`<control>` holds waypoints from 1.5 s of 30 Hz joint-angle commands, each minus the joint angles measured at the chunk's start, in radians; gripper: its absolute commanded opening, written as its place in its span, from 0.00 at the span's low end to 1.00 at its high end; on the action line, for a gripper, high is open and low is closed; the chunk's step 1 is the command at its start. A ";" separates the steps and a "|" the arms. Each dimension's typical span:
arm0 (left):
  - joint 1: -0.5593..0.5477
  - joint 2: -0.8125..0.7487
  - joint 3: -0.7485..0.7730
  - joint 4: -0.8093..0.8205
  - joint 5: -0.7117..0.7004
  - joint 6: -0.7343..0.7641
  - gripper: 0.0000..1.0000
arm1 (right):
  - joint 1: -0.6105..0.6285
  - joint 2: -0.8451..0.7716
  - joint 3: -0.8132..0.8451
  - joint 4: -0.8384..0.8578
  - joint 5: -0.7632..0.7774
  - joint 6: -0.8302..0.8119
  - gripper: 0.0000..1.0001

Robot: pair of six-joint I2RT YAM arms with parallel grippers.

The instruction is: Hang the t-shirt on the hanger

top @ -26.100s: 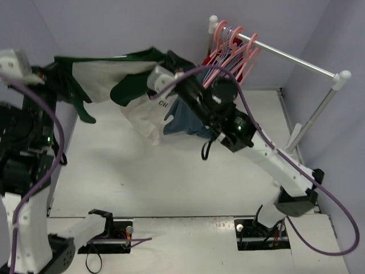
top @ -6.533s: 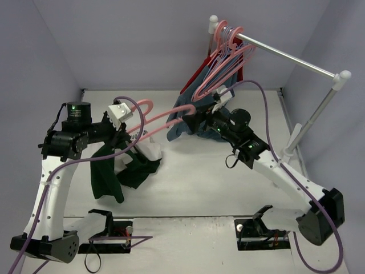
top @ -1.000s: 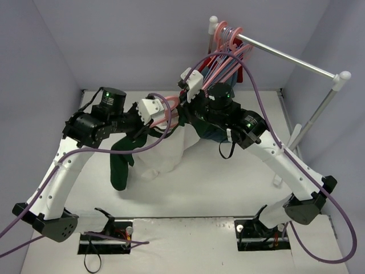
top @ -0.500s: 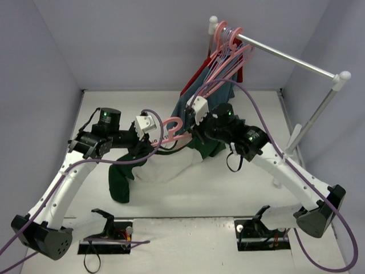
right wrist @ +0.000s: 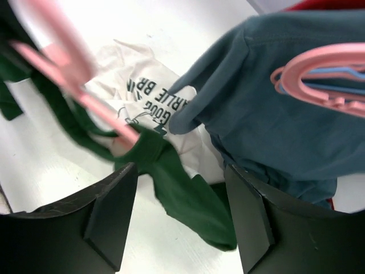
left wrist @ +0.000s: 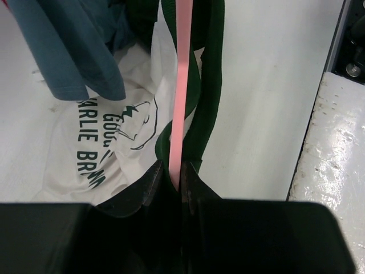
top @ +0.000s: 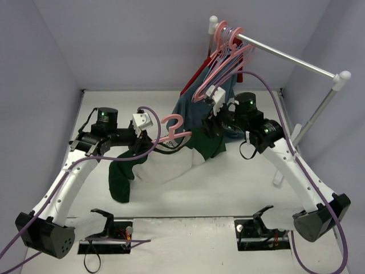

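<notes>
The t-shirt is cream-white with dark green sleeves and dark printed lettering; the hanger is pink; the far garment is blue-grey.

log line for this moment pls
left gripper: shut on hanger | right gripper: open, empty | t-shirt: hanging from hanger, lower part on table

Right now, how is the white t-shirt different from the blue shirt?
The t-shirt is cream with green sleeves and print; the blue shirt looks plain. The t-shirt droops onto the table from the hanger in the left gripper; the blue shirt hangs up at the rail. Both are tops.
</notes>
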 commanded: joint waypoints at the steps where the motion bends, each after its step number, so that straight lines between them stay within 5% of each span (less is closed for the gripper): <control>1: 0.025 0.024 0.097 0.030 0.105 0.073 0.00 | -0.058 -0.042 -0.003 -0.012 -0.202 -0.163 0.65; 13: 0.025 0.031 0.172 -0.111 0.194 0.187 0.00 | -0.013 0.127 0.007 -0.082 -0.218 -0.328 0.73; 21: 0.025 0.009 0.173 -0.168 0.235 0.223 0.00 | 0.070 0.180 0.015 -0.087 -0.220 -0.341 0.70; 26: 0.025 0.005 0.193 -0.185 0.238 0.230 0.00 | 0.114 0.183 -0.013 -0.104 -0.239 -0.350 0.50; 29: 0.036 0.003 0.228 -0.230 0.208 0.248 0.00 | 0.104 0.143 -0.013 -0.133 -0.229 -0.354 0.08; 31: 0.060 -0.007 0.263 -0.236 0.176 0.235 0.00 | 0.089 0.107 0.006 -0.139 -0.222 -0.341 0.00; 34: 0.115 -0.011 0.394 -0.237 0.041 0.162 0.22 | 0.052 0.037 0.107 -0.149 -0.202 -0.293 0.00; 37: 0.147 -0.010 0.590 -0.196 -0.138 0.062 0.77 | 0.019 -0.002 0.237 -0.151 -0.197 -0.255 0.00; 42: 0.149 -0.070 0.747 -0.025 -0.607 -0.151 0.82 | -0.050 -0.002 0.549 -0.151 -0.246 -0.189 0.00; 45: 0.148 -0.087 0.799 0.007 -0.761 -0.209 0.87 | -0.062 0.037 0.677 -0.150 -0.217 -0.113 0.00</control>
